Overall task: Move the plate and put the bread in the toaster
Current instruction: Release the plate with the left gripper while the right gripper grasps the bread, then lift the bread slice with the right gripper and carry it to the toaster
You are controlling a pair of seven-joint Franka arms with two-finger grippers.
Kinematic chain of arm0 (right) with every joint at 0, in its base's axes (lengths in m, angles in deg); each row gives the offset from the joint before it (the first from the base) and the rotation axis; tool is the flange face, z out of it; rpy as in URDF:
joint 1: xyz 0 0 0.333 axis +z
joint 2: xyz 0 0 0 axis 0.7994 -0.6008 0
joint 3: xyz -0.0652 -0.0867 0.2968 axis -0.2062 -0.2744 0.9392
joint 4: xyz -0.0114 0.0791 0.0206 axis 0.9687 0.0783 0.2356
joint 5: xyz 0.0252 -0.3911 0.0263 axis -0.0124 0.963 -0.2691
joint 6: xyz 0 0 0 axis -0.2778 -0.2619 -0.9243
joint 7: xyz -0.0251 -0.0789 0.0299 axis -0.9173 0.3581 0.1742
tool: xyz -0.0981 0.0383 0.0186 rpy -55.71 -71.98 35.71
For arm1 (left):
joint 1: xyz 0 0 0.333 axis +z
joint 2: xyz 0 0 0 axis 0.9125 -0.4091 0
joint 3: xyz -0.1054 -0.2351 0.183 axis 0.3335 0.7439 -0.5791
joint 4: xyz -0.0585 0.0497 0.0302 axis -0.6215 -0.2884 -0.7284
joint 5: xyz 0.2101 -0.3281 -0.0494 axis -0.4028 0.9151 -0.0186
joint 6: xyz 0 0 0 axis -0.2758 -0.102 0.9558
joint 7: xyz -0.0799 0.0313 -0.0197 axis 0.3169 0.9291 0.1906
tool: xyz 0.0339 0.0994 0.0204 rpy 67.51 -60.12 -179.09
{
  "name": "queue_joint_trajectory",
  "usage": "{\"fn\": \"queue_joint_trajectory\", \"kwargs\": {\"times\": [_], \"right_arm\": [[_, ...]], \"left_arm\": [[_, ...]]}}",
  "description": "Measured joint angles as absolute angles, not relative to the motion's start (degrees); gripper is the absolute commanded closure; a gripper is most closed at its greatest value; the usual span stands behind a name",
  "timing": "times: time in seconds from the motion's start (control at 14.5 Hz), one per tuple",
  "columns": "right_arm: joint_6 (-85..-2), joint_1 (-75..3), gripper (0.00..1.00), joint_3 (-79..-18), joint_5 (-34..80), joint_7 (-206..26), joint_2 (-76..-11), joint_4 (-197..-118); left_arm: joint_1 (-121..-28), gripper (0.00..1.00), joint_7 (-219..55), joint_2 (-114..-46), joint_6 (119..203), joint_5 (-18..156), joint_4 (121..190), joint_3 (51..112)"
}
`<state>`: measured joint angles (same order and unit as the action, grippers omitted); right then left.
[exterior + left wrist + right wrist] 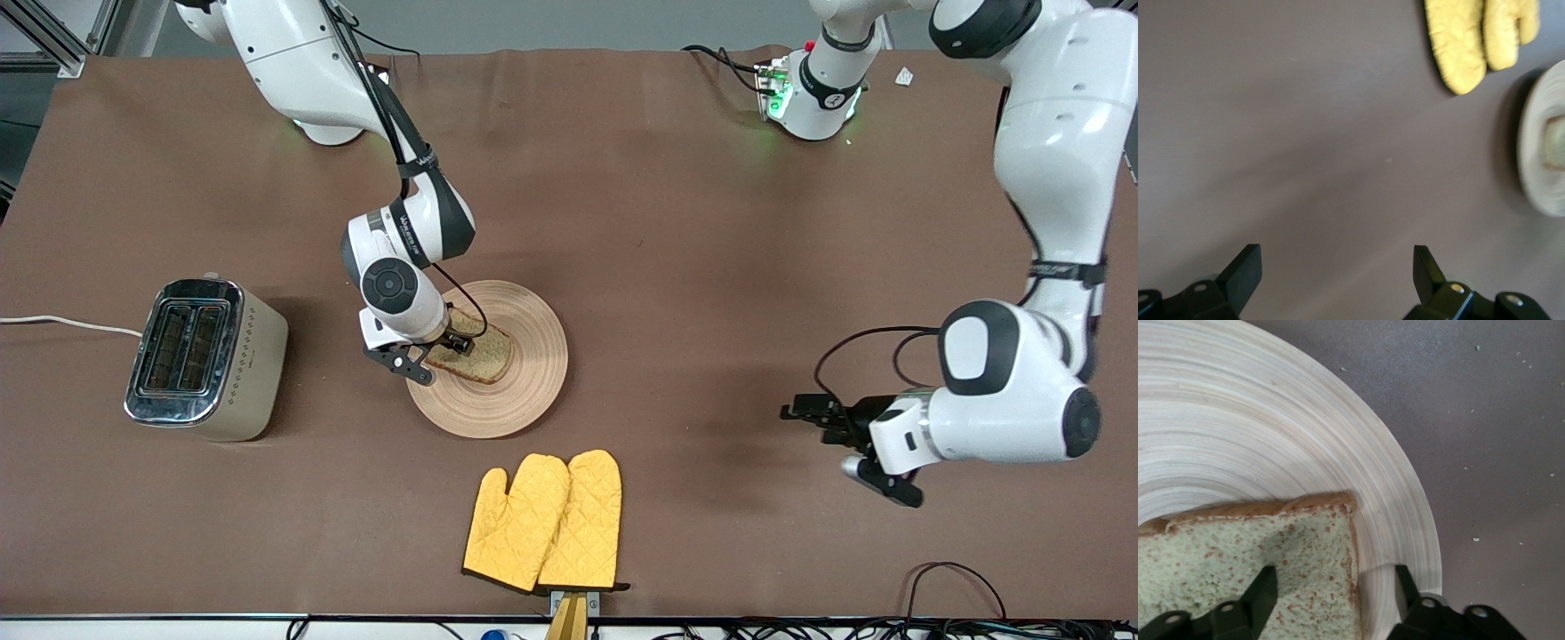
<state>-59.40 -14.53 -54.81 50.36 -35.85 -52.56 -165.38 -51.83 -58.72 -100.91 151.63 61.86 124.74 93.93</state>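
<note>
Speckled brown bread point(481, 354) with darker crust, on grooved wooden plate point(533, 373).

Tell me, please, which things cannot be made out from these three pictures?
- Front view: the right gripper and its wrist cover one edge of the bread and part of the plate.
- Right wrist view: the bread is cut off by the picture's edge.
- Left wrist view: the plate is blurred and cut off by the edge.
- Front view: the toaster slots look dark; their depths are hidden.
</note>
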Motion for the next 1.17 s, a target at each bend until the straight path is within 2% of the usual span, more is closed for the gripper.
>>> {"fn": "queue_joint_trajectory", "kwargs": {"times": [0.21,0.62,0.76,1.17], "right_arm": [[-60.7,-14.1,0.71,-54.7,50.4,-35.9,-52.9,-165.4],[-61.4,-13.3,0.96,-54.9,50.7,-35.8,-52.9,-165.3],[-61.4,-13.3,1.00,-54.9,50.7,-35.8,-52.9,-165.2],[-60.7,-13.3,1.00,-55.0,50.8,-35.9,-52.9,-165.0]], "left_arm": [[-53.0,0.00,-59.0,-95.1,148.3,52.5,123.8,93.9],[-55.2,0.00,-67.4,-85.9,138.4,47.8,120.8,93.4],[-55.1,0.00,-71.5,-83.1,137.3,47.8,120.8,93.1],[-53.2,0.00,-78.3,-76.2,135.7,47.8,121.8,93.0]]}}
